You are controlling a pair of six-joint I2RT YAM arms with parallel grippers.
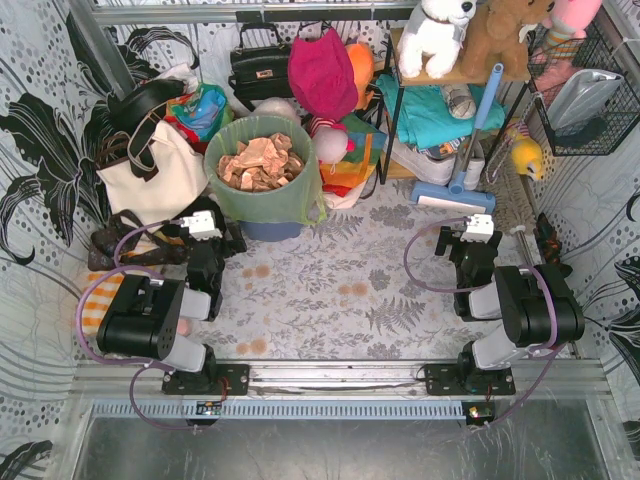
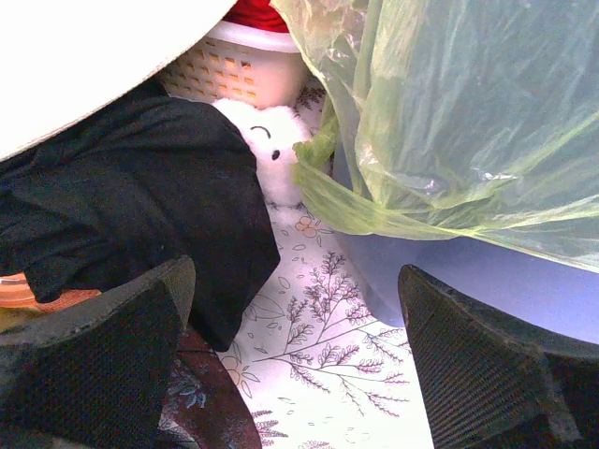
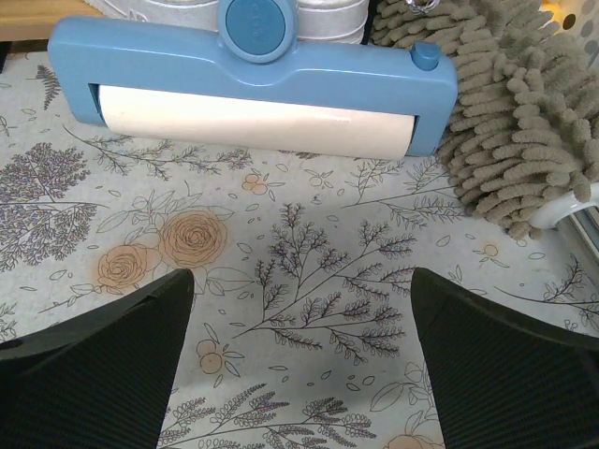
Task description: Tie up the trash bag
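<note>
The lime-green translucent trash bag lines a blue-grey round bin at the back centre-left, its mouth open and full of tan-brown paper scraps. In the left wrist view the bag hangs over the bin wall at the upper right. My left gripper is open and empty, low above the floor just left of the bin, with its jaws wide apart. My right gripper is open and empty on the right, far from the bag, jaws wide over the floral cloth.
A cream tote bag with black straps stands left of the bin; dark cloth lies by the left gripper. A blue lint roller and a grey chenille mop head lie before the right gripper. Shelves with toys stand behind.
</note>
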